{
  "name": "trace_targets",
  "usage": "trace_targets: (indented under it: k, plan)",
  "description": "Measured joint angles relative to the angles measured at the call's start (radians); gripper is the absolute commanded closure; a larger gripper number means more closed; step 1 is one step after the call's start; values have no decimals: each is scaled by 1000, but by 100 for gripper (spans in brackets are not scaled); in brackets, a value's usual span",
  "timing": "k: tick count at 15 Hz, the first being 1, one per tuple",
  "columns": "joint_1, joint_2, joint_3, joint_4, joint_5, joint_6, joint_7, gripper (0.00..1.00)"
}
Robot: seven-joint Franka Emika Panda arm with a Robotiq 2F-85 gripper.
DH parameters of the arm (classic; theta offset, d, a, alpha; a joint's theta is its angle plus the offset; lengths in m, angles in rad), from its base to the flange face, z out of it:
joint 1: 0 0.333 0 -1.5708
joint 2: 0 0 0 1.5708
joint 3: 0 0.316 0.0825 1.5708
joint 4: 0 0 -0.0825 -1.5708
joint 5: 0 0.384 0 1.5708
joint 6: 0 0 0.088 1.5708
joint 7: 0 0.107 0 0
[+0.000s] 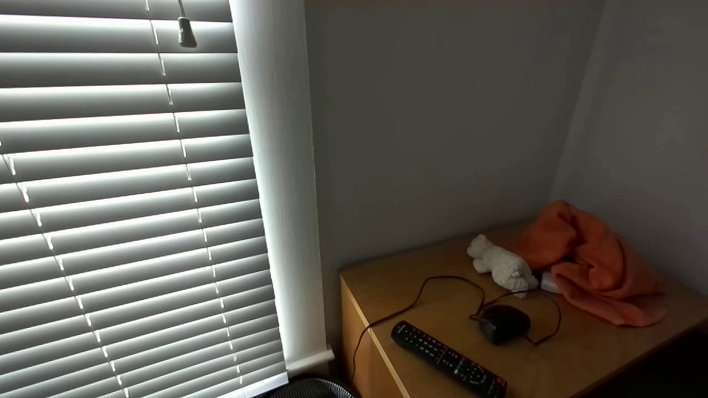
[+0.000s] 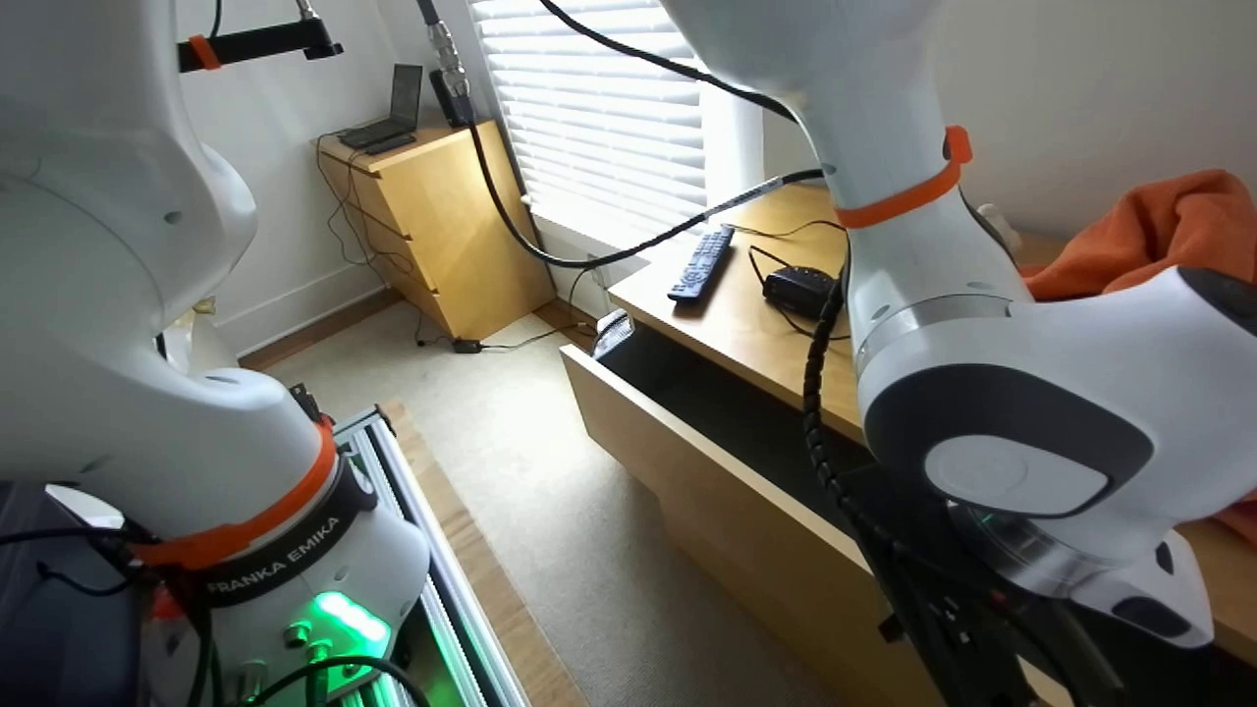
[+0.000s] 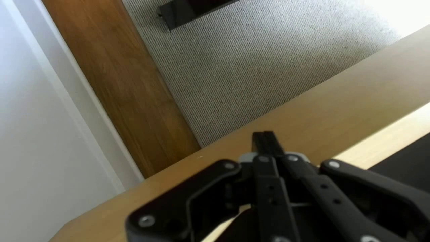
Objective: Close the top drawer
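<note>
I see the top drawer (image 2: 722, 506) pulled out from the wooden table (image 2: 746, 339) in an exterior view, its dark inside showing. My tool (image 3: 264, 136) has its fingers pressed together; in the wrist view they overlap the drawer's front, though I can't tell whether they touch it. On the table behind the drawer, the TV remote (image 1: 448, 359) lies toward one end, the black corded device (image 1: 504, 323) comes next, and the orange cloth (image 1: 603, 271) is heaped toward the opposite end. A white stuffed toy (image 1: 503, 265) lies farther back from the drawer than the remote.
</note>
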State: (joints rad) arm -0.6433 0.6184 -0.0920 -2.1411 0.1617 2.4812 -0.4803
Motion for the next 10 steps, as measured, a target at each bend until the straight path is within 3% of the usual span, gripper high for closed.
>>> trace_targets:
  k: [10]
  plan:
    - [-112,27,169,-4,188,164,-143,100]
